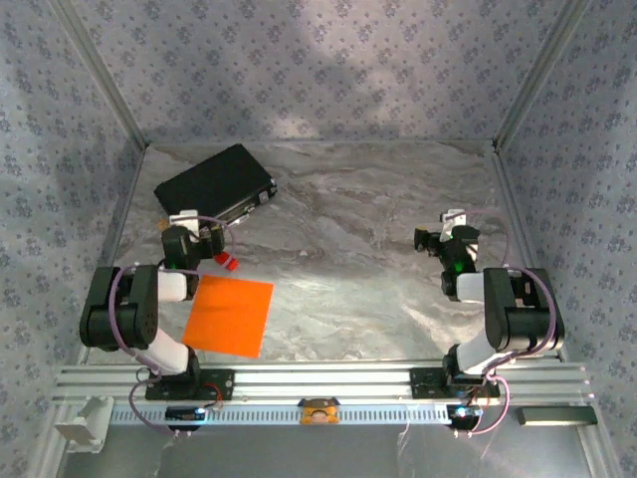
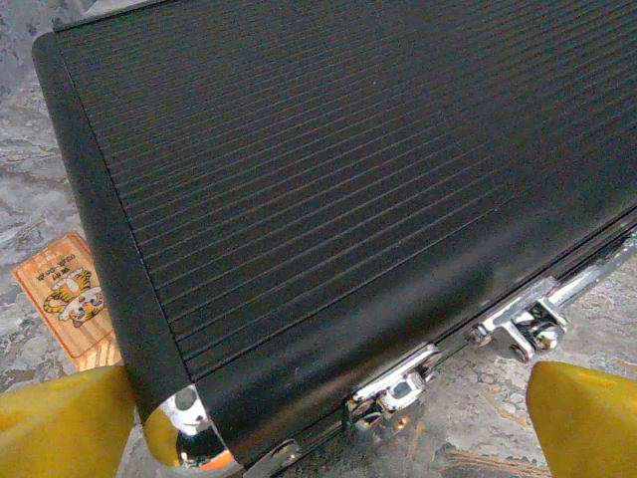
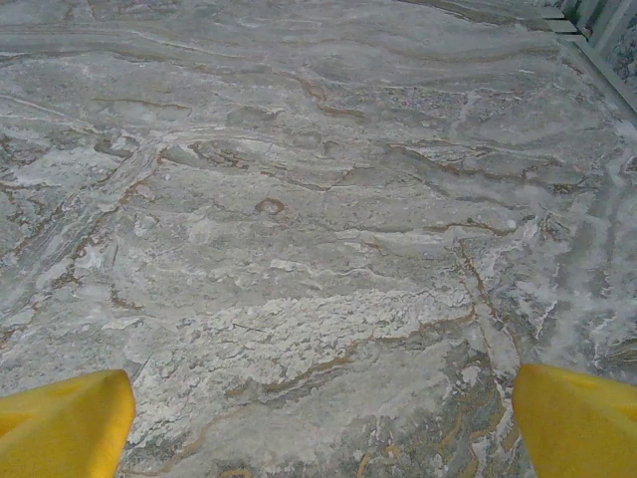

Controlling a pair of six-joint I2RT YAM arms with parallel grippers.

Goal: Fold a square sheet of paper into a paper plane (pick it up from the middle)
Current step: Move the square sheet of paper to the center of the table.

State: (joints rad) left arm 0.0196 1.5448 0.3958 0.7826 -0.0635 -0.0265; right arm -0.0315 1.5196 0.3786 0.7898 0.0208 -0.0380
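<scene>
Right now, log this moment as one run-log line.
paper: flat, unfolded, not held | left gripper: open, facing black case | right gripper: open, above table | folding: not begun

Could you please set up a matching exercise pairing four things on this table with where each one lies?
Things:
1. square sheet of paper
2. black case
3. small red block
4. picture card

Places:
A. far left of the table, ribbed top, metal latches on its side
B. flat near the front edge, beside the left arm
C. between the case and the orange sheet
D. by the case's end, printed with a cartoon tiger

Pairs: 1-B, 2-A, 3-C, 4-D
</scene>
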